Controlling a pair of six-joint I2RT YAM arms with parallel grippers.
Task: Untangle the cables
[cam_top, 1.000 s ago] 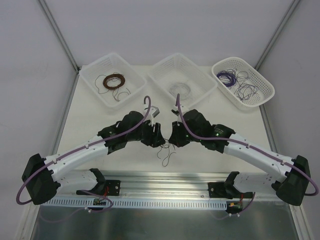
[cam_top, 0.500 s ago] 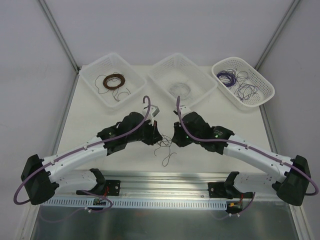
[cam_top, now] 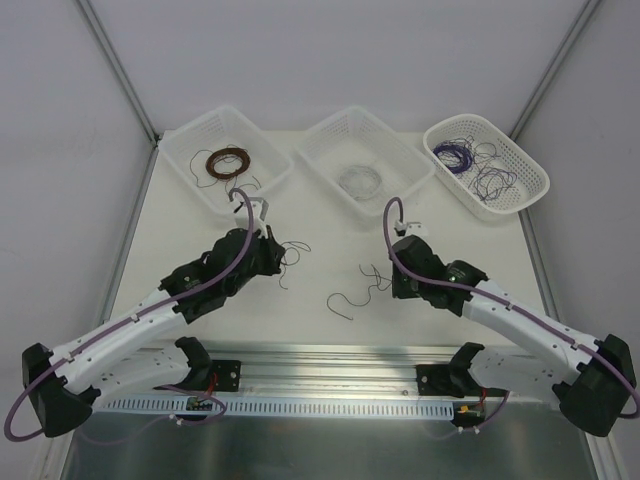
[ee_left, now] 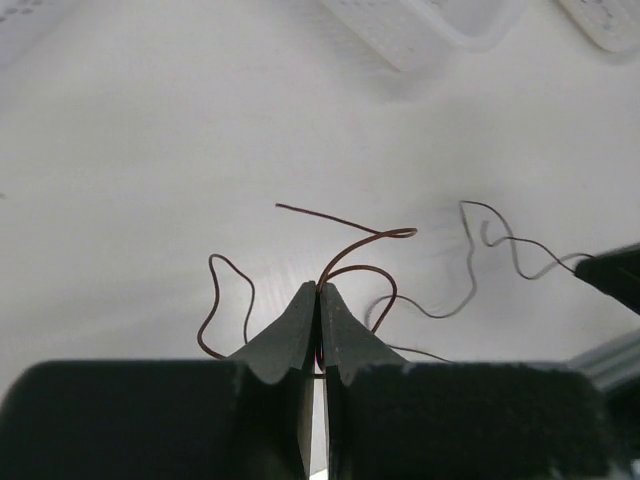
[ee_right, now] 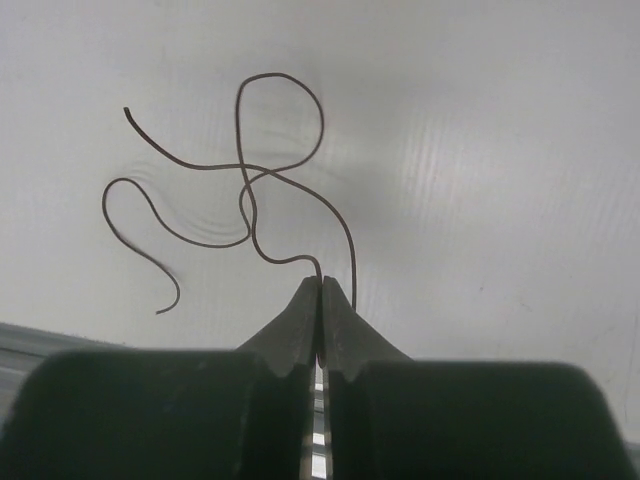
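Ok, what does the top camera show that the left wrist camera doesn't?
Only the top view: a brown ring coil, a whitish coil and loose purple wires inside the three baskets, plus the left arm and right arm at full length. Only the left wrist: the left jaws pressed shut on a thin brown wire, its loops easy to follow. Both: that brown wire and the white table.
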